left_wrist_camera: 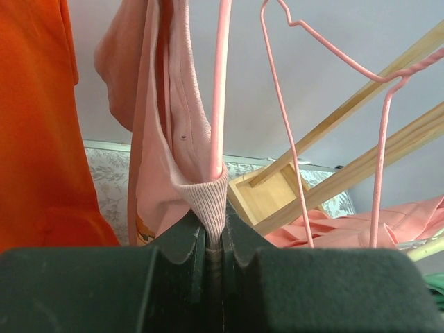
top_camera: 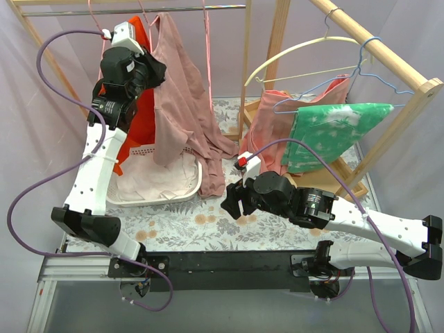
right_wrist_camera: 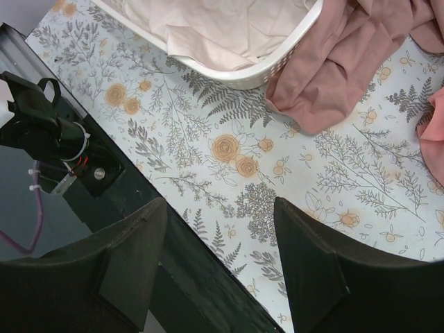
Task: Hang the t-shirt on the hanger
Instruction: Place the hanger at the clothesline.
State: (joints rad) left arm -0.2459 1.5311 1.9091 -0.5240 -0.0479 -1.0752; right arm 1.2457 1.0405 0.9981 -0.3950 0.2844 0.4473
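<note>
The t-shirt hung high at the table's far left. Its ribbed collar was pinched tight in my left gripper, and a wire of the hanger ran down into that collar. The shirt's lower end lay on the table beside the white basket. My right gripper hovered spread wide over the floral tablecloth, holding nothing.
</note>
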